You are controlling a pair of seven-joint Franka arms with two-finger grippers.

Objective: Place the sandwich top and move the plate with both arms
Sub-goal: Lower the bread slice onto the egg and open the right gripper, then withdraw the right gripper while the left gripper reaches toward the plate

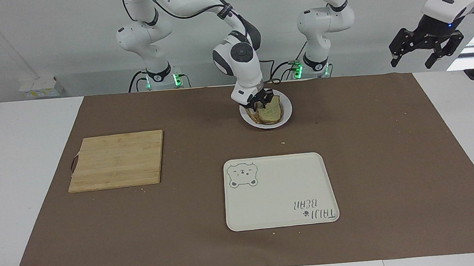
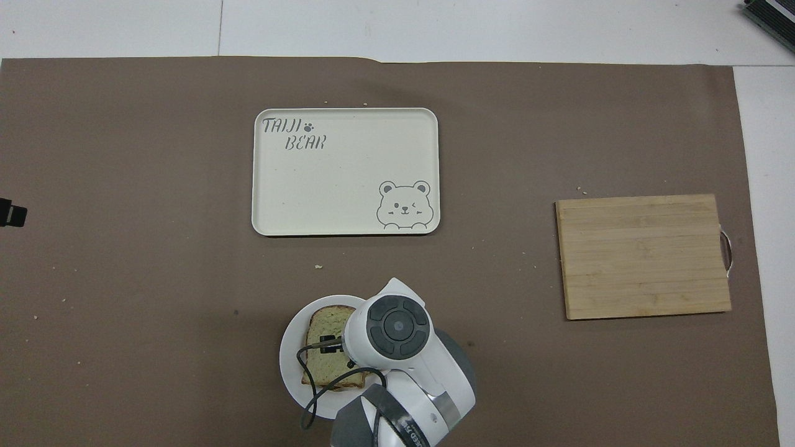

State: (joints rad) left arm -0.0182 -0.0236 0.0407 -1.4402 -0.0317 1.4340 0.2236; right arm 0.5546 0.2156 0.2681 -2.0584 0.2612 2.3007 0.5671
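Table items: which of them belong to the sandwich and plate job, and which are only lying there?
Belonging to the job:
sandwich top, on the stack on the plate
plate
right gripper, at the bread
left gripper, waiting raised off the table's end

Only lying there:
tray
cutting board

The right gripper (image 1: 260, 102) sits low over the plate (image 1: 287, 111) at upper centre of the facing view, blocking access from above. Open brown mat lies between plate and tray (image 1: 279, 191). The board (image 1: 116, 160) occupies centre left; the left gripper (image 1: 427, 48) hangs raised at upper right.
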